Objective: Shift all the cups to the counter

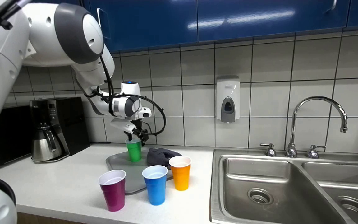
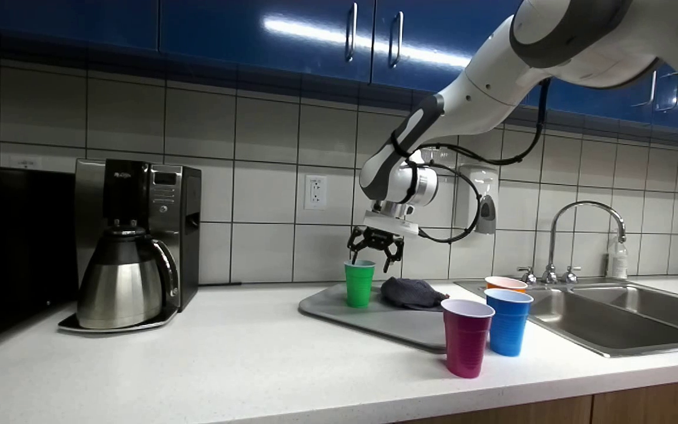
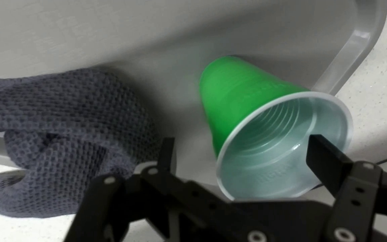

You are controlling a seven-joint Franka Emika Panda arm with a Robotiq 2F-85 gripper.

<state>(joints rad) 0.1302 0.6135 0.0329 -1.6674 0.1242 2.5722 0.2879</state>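
Observation:
The green cup [image 1: 134, 151] stands upright on the grey tray, shown in both exterior views [image 2: 359, 284]. My gripper [image 2: 370, 266] is open just above it. In the wrist view, one finger of the gripper [image 3: 242, 148] overlaps the mouth of the green cup [image 3: 237, 97]; the other is outside it, on the towel side. I cannot tell whether the fingertip is inside the rim. The magenta-purple cup [image 1: 113, 193], blue cup [image 1: 156, 188] and orange cup [image 1: 181, 175] stand upright on the off-white counter [image 1: 57, 177], by the tray's front.
A dark grey towel [image 3: 79, 134] lies bunched on the grey tray [image 2: 339, 318] beside the green cup. A coffee maker with its steel pot [image 2: 121, 282] stands at the left. The steel sink [image 1: 218, 186] is at the right. Blue cabinets [image 1: 154, 25] hang above.

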